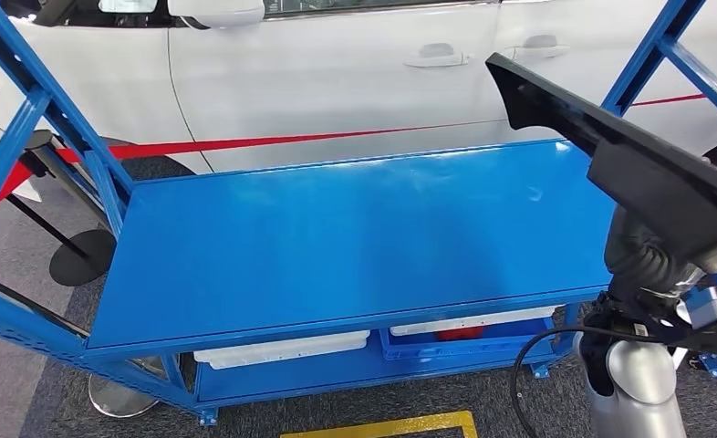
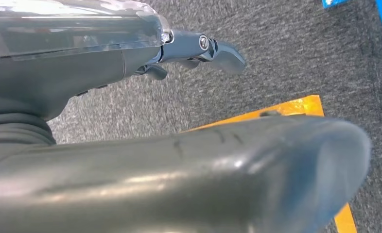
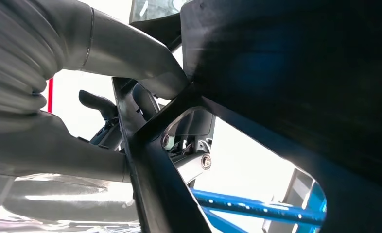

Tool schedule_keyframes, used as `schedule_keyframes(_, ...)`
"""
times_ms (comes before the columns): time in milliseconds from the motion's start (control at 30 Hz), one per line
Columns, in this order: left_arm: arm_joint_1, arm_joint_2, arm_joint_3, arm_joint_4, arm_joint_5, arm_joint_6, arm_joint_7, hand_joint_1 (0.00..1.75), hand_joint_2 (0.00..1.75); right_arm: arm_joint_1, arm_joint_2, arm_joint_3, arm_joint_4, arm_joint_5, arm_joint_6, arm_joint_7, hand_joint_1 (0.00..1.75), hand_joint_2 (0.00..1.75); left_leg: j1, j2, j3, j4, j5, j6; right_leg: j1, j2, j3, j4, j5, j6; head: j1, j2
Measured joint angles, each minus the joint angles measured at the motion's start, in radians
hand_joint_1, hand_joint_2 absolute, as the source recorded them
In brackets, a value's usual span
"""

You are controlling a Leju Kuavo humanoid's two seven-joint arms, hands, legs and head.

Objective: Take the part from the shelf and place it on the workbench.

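The right hand [image 3: 145,97] grasps the part [image 1: 628,155], a long black plastic panel. In the right wrist view the grey thumb presses against one face of the part [image 3: 296,87] while the darker fingers [image 3: 99,104] wrap behind a thin black rib of it. In the head view the right hand [image 1: 651,260] sits under the wide end of the part, at the right edge of the bench [image 1: 355,237]. The part is held in the air, tilted, with its narrow pointed end reaching up and away over the far right corner of the bench top; it does not touch the surface.

The left hand [image 2: 199,48] hangs over grey carpet [image 2: 286,48], its fingers apart and holding nothing. A strip of yellow floor tape [image 2: 296,106] lies below it.

The bench is a blue metal frame with a glossy blue top. On its lower shelf lie two white trays [image 1: 286,349], and a red object [image 1: 460,333] shows in a blue bin [image 1: 410,349] near the right one. Blue diagonal struts [image 1: 54,119] rise at both ends. Behind the bench stands a white car [image 1: 337,73] with a red barrier belt stretched in front of it.
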Motion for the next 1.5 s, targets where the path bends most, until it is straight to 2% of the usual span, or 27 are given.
schedule_keyframes(33, 0.001, 0.000, 0.003, 0.000, 0.002, 0.002, 0.000, 0.00, 0.00, 0.006, 0.001, 0.000, 0.001, 0.000, 0.001, -0.001, 1.75, 1.75, 0.000, 0.000, -0.027, 0.056, -0.019, -0.001, 0.002, -0.001, 0.000, 0.000, -0.001, -0.002, 0.000, 0.000)
schedule_keyframes(67, 0.002, 0.000, 0.005, 0.000, 0.004, 0.004, 0.000, 0.00, 0.00, 0.011, 0.002, 0.000, 0.002, 0.001, 0.002, -0.002, 1.75, 1.75, 0.000, 0.000, -0.041, 0.084, -0.020, -0.001, 0.003, -0.001, 0.001, 0.000, -0.002, -0.003, 0.000, 0.000)
schedule_keyframes(100, 0.002, 0.000, 0.007, 0.000, 0.007, 0.005, 0.000, 0.00, 0.00, 0.016, 0.002, 0.001, 0.003, 0.002, 0.002, -0.004, 1.75, 1.75, 0.000, 0.000, -0.035, 0.068, 0.000, 0.001, 0.005, -0.001, 0.004, 0.001, -0.003, -0.003, 0.000, 0.000)
schedule_keyframes(167, 0.002, 0.001, 0.010, 0.000, 0.009, 0.007, 0.000, 0.00, 0.00, 0.023, 0.002, 0.001, 0.005, 0.003, 0.002, -0.007, 1.75, 1.75, -0.002, 0.000, 0.025, -0.061, 0.073, 0.013, 0.007, 0.000, 0.010, 0.001, -0.005, -0.002, 0.000, 0.000)
schedule_keyframes(233, 0.001, 0.005, 0.011, 0.000, 0.010, 0.008, 0.000, 0.00, 0.00, 0.028, 0.003, 0.001, 0.006, 0.003, 0.001, -0.011, 1.75, 1.75, -0.007, 0.000, 0.081, -0.181, 0.118, 0.026, 0.011, 0.001, 0.011, 0.004, -0.009, 0.004, 0.000, 0.000)
schedule_keyframes(367, 0.002, 0.006, 0.012, 0.000, 0.009, 0.008, 0.001, 0.00, 0.00, 0.043, 0.004, 0.002, 0.005, 0.003, -0.001, -0.015, 1.75, 1.75, -0.009, 0.000, 0.096, -0.219, 0.125, 0.040, 0.009, 0.001, 0.008, 0.008, -0.013, 0.026, 0.000, 0.000)
schedule_keyframes(433, 0.001, 0.007, 0.012, 0.000, 0.009, 0.012, 0.000, 0.00, 0.00, 0.051, 0.004, 0.002, 0.002, 0.003, -0.005, -0.017, 1.75, 1.75, -0.004, 0.001, 0.102, -0.230, 0.131, 0.049, 0.006, 0.001, -0.014, 0.060, -0.049, 0.035, 0.000, 0.000)
schedule_keyframes(500, 0.000, 0.007, 0.012, 0.000, 0.008, 0.019, -0.001, 0.00, 0.00, 0.064, 0.005, 0.002, -0.002, 0.003, -0.011, -0.018, 1.75, 1.75, -0.003, 0.001, 0.103, -0.232, 0.131, 0.053, 0.001, 0.001, -0.073, 0.184, -0.111, 0.043, 0.000, 0.000)
schedule_keyframes(533, 0.000, 0.007, 0.012, 0.000, 0.008, 0.022, 0.000, 0.00, 0.00, 0.072, 0.005, 0.002, -0.003, 0.003, -0.014, -0.018, 1.75, 1.75, -0.003, 0.001, 0.103, -0.232, 0.130, 0.054, -0.002, 0.001, -0.103, 0.242, -0.132, 0.047, 0.000, 0.000)
schedule_keyframes(567, 0.000, 0.007, 0.013, 0.000, 0.006, 0.027, 0.002, 0.00, 0.00, 0.080, 0.006, 0.002, -0.003, 0.002, -0.016, -0.017, 1.75, 1.75, -0.002, 0.001, 0.103, -0.231, 0.129, 0.053, -0.005, 0.000, -0.122, 0.277, -0.138, 0.051, 0.000, 0.000)
schedule_keyframes(600, 0.000, 0.006, 0.012, 0.000, 0.004, 0.031, 0.006, 0.00, 0.00, 0.085, 0.008, 0.002, -0.004, 0.002, -0.018, -0.017, 1.75, 1.75, -0.002, 0.001, 0.104, -0.229, 0.128, 0.051, -0.009, 0.000, -0.122, 0.270, -0.121, 0.054, 0.000, 0.000)
schedule_keyframes(633, 0.000, 0.006, 0.012, 0.000, 0.003, 0.034, 0.013, 0.00, 0.00, 0.087, 0.009, 0.003, -0.005, 0.002, -0.019, -0.016, 1.75, 1.75, 0.000, 0.001, 0.105, -0.226, 0.126, 0.049, -0.012, 0.000, -0.102, 0.227, -0.089, 0.056, 0.000, 0.000)
schedule_keyframes(667, 0.000, 0.006, 0.013, 0.000, 0.002, 0.037, 0.022, 0.00, 0.00, 0.088, 0.010, 0.003, -0.007, 0.001, -0.019, -0.015, 1.75, 1.75, 0.001, 0.000, 0.106, -0.221, 0.123, 0.044, -0.016, -0.001, -0.070, 0.159, -0.052, 0.058, 0.000, 0.000)
schedule_keyframes(733, -0.001, 0.005, 0.013, 0.000, 0.002, 0.039, 0.040, 0.00, 0.00, 0.087, 0.012, 0.006, -0.010, -0.005, -0.013, -0.011, 1.75, 1.75, 0.002, -0.001, 0.103, -0.212, 0.118, 0.034, -0.017, 0.001, -0.018, 0.050, -0.011, 0.057, 0.000, 0.000)
schedule_keyframes(767, -0.002, 0.005, 0.013, 0.000, 0.004, 0.039, 0.047, 0.00, 0.00, 0.087, 0.012, 0.007, -0.011, -0.009, -0.008, -0.009, 1.75, 1.75, 0.001, -0.001, 0.100, -0.207, 0.116, 0.028, -0.015, 0.002, -0.009, 0.027, -0.007, 0.053, 0.000, 0.000)
schedule_keyframes(900, -0.002, 0.006, 0.016, 0.000, 0.006, 0.042, 0.059, 0.00, 0.00, 0.091, 0.016, 0.021, -0.012, -0.029, 0.011, -0.017, 1.75, 1.75, 0.001, -0.002, 0.094, -0.204, 0.118, 0.008, -0.008, 0.005, -0.018, 0.027, -0.001, 0.026, 0.000, 0.000)
schedule_keyframes(967, -0.003, 0.007, 0.016, 0.000, 0.005, 0.043, 0.062, 0.00, 0.00, 0.089, 0.018, 0.028, -0.012, -0.036, 0.017, -0.021, 1.75, 1.75, 0.003, -0.001, 0.076, -0.158, 0.077, 0.001, -0.008, 0.001, -0.022, 0.024, 0.007, 0.011, 0.000, 0.000)
schedule_keyframes(1067, -0.003, 0.007, 0.016, 0.000, 0.008, 0.043, 0.066, 0.00, 0.00, 0.086, 0.024, 0.044, -0.012, -0.037, 0.020, -0.022, 1.75, 1.75, 0.003, 0.000, 0.011, 0.025, -0.038, 0.000, 0.000, -0.003, -0.040, 0.023, 0.021, -0.006, 0.000, 0.000)
schedule_keyframes(1100, -0.003, 0.007, 0.017, 0.000, 0.009, 0.044, 0.068, 0.00, 0.00, 0.083, 0.027, 0.051, -0.012, -0.036, 0.021, -0.022, 1.75, 1.75, 0.002, 0.000, 0.002, 0.063, -0.054, 0.002, 0.004, -0.004, -0.048, 0.023, 0.027, -0.010, 0.000, 0.000)
schedule_keyframes(1133, -0.003, 0.007, 0.019, 0.000, 0.011, 0.045, 0.071, 0.00, 0.00, 0.080, 0.030, 0.059, -0.012, -0.034, 0.023, -0.022, 1.75, 1.75, 0.000, 0.000, 0.011, 0.064, -0.052, 0.007, 0.009, -0.004, -0.056, 0.023, 0.034, -0.012, 0.000, 0.000)
schedule_keyframes(1167, -0.003, 0.007, 0.020, 0.000, 0.012, 0.045, 0.072, 0.00, 0.00, 0.076, 0.034, 0.067, -0.012, -0.032, 0.025, -0.022, 1.75, 1.75, -0.003, 0.000, 0.040, 0.027, -0.034, 0.014, 0.013, -0.003, -0.064, 0.023, 0.041, -0.012, 0.000, 0.000)
schedule_keyframes(1233, -0.007, 0.009, 0.024, 0.000, 0.013, 0.045, 0.073, 0.00, 0.00, 0.068, 0.039, 0.079, -0.012, -0.029, 0.028, -0.021, 1.75, 1.75, -0.014, 0.001, 0.127, -0.111, 0.009, 0.038, 0.020, -0.002, -0.075, 0.023, 0.055, -0.011, 0.000, 0.000)
schedule_keyframes(1300, -0.012, 0.012, 0.025, -0.001, 0.013, 0.046, 0.074, 0.00, 0.00, 0.063, 0.043, 0.086, -0.012, -0.029, 0.030, -0.020, 1.75, 1.75, -0.025, 0.004, 0.180, -0.208, 0.034, 0.054, 0.021, -0.004, -0.081, 0.022, 0.069, -0.003, 0.000, 0.000)
schedule_keyframes(1400, -0.012, 0.012, 0.026, 0.000, 0.013, 0.046, 0.074, 0.00, 0.00, 0.058, 0.046, 0.094, -0.011, -0.028, 0.030, -0.019, 1.75, 1.75, -0.028, 0.006, 0.178, -0.234, 0.062, 0.058, 0.014, -0.008, -0.084, 0.014, 0.090, 0.015, 0.000, 0.000)
schedule_keyframes(1433, -0.011, 0.011, 0.027, 0.000, 0.013, 0.046, 0.074, 0.00, 0.00, 0.057, 0.046, 0.096, -0.011, -0.026, 0.030, -0.018, 1.75, 1.75, -0.025, 0.007, 0.174, -0.241, 0.078, 0.060, 0.013, -0.006, -0.089, 0.017, 0.081, 0.020, 0.000, 0.000)
schedule_keyframes(1467, -0.010, 0.010, 0.027, 0.000, 0.013, 0.046, 0.075, 0.00, 0.00, 0.055, 0.047, 0.097, -0.011, -0.021, 0.029, -0.016, 1.75, 1.75, -0.021, 0.009, 0.165, -0.249, 0.094, 0.063, 0.012, -0.004, -0.098, 0.036, 0.054, 0.025, 0.000, 0.000)
schedule_keyframes(1500, -0.010, 0.009, 0.027, 0.000, 0.013, 0.046, 0.075, 0.00, 0.00, 0.053, 0.049, 0.099, -0.012, -0.015, 0.028, -0.014, 1.75, 1.75, -0.017, 0.011, 0.154, -0.255, 0.111, 0.064, 0.010, -0.003, -0.111, 0.073, 0.010, 0.030, 0.001, 0.000)
